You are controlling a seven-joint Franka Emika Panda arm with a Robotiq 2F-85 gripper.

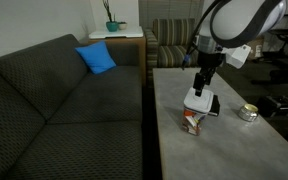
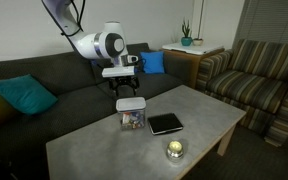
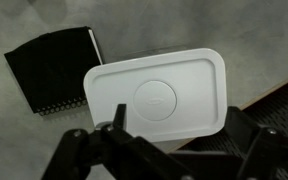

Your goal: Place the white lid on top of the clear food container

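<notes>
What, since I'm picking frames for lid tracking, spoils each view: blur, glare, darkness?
Wrist view: the white lid is bright and fairly sharp, while the gripper is a dark, blurred foreground. In both exterior views the picture is dim and soft, the lid shows only small, and the round tin glints.

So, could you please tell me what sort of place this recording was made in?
Most likely a home living room or lounge: a dark grey sofa with a blue cushion, a striped armchair, and a low grey coffee table in front of the sofa.
</notes>
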